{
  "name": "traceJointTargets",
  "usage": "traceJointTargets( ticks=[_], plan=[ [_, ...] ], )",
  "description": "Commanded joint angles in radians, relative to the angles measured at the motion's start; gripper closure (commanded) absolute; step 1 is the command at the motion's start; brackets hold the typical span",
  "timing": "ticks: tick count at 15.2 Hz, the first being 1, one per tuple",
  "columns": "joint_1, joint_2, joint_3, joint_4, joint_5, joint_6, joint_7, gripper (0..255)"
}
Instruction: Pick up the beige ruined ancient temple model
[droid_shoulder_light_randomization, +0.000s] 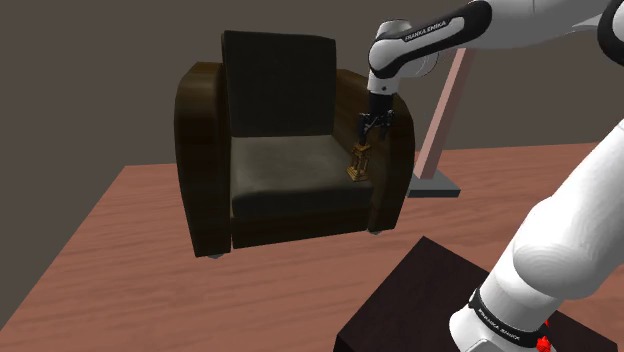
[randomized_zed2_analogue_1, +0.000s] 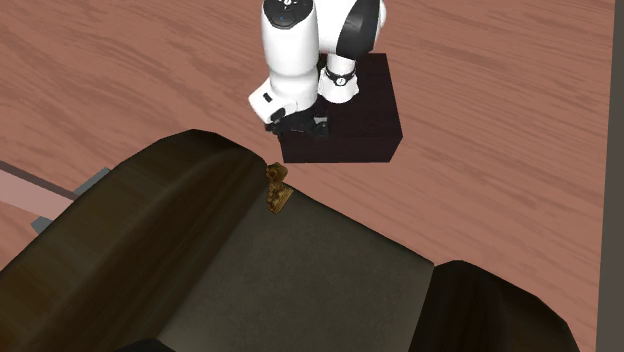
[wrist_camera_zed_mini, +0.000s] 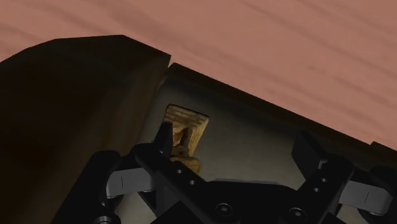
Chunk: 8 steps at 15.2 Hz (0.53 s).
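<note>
**Open gripper (droid_shoulder_light_randomization: 371, 128) hanging just over a small temple model (droid_shoulder_light_randomization: 358, 163) tucked beside an armrest (droid_shoulder_light_randomization: 402, 150)**

Dark brown armchair (droid_shoulder_light_randomization: 280, 80) on a reddish plank floor (droid_shoulder_light_randomization: 110, 230); white arm (droid_shoulder_light_randomization: 440, 35) reaching across from a dark box stand (droid_shoulder_light_randomization: 410, 300). On the grey seat cushion (droid_shoulder_light_randomization: 290, 170), close against the inner face of the armrest at the shoulder view's right: the beige-brown ruined temple model, upright, taller than broad, long axis vertical. In the second exterior view, the temple model (randomized_zed2_analogue_1: 277, 188) near the seat's front edge, in the crook between cushion and armrest.

Black gripper with light grey parts on its fingers, pointing straight down, just above the model's top; impossible to tell whether touching. In the wrist view, fingers spread wide and clasping nothing: one finger (wrist_camera_zed_mini: 163, 137) overlapping the temple model (wrist_camera_zed_mini: 188, 127), the other (wrist_camera_zed_mini: 310, 149) well off over bare cushion. Model therefore not centred between them but off toward the armrest-side finger.

Judged from this: approach nearly finished, grasp not yet made. Calls for a small sideways shift toward the armrest, to bring the model between the fingers, before lowering and closing. Little room on that side, so some risk of a finger catching the armrest, or of landing on the model and tipping it
</note>
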Motion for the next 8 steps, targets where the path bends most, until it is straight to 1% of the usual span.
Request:
traceJointTargets(
  ticks=[1, 7, 8],
  plan=[
    [-0.006, 0.073, -0.012, 0.056, 0.014, 0.019, -0.016, 0],
    [-0.039, 0.296, -0.039, 0.261, 0.072, 0.042, -0.071, 0],
    [-0.039, 0.300, -0.039, 0.252, 0.073, 0.055, -0.072, 0]
  ],
)
